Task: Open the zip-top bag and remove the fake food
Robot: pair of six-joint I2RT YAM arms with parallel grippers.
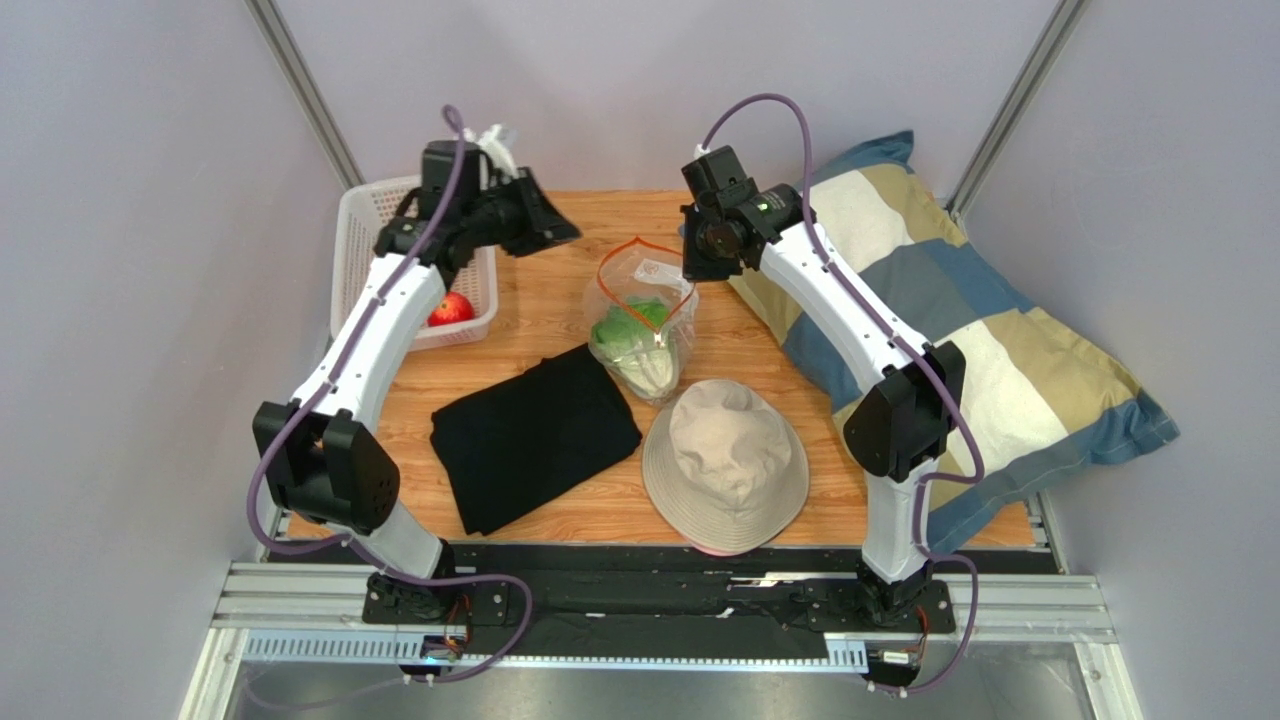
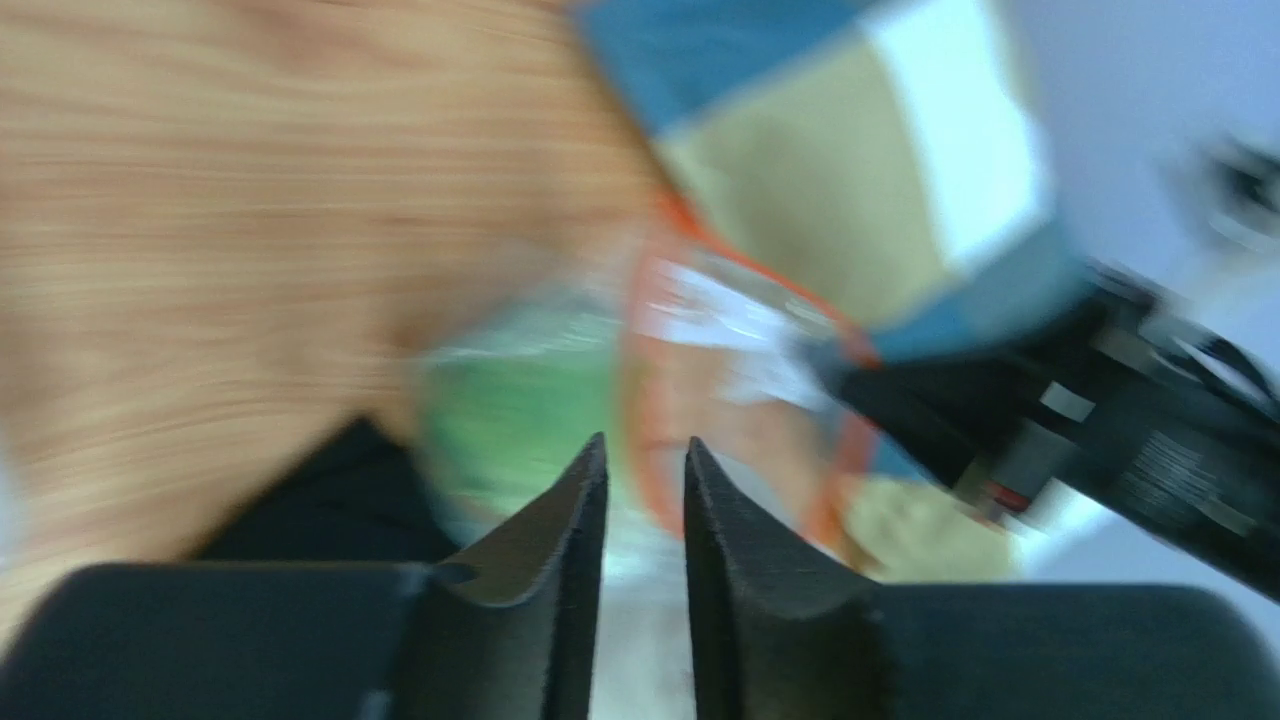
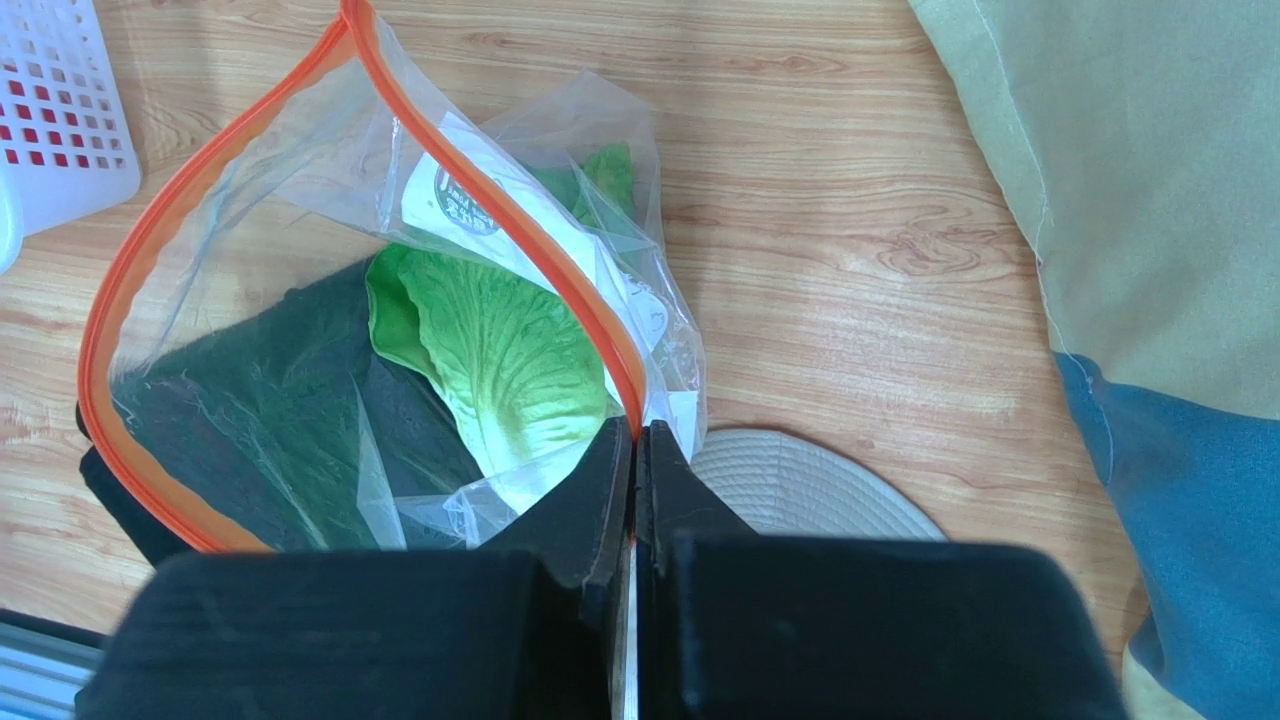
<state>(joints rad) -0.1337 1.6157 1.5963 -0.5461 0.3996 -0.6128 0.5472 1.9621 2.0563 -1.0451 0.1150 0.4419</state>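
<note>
The zip-top bag (image 1: 643, 308) lies mid-table with its orange-red zip mouth spread open. The pale green cabbage (image 1: 639, 338) is inside it and shows clearly in the right wrist view (image 3: 504, 353). My right gripper (image 3: 633, 432) is shut on the bag's zip strip (image 3: 181, 195) and holds that edge up; in the top view it (image 1: 696, 263) is at the bag's right rim. My left gripper (image 1: 567, 230) hovers left of the bag mouth, its jaws (image 2: 646, 450) slightly apart and empty. A red apple (image 1: 449, 311) lies in the white basket. The other fruits are out of view.
The white mesh basket (image 1: 376, 225) stands at the back left. A black cloth (image 1: 534, 435) and a beige hat (image 1: 726, 462) lie in front of the bag. A checked pillow (image 1: 962, 330) fills the right side. The left wrist view is motion-blurred.
</note>
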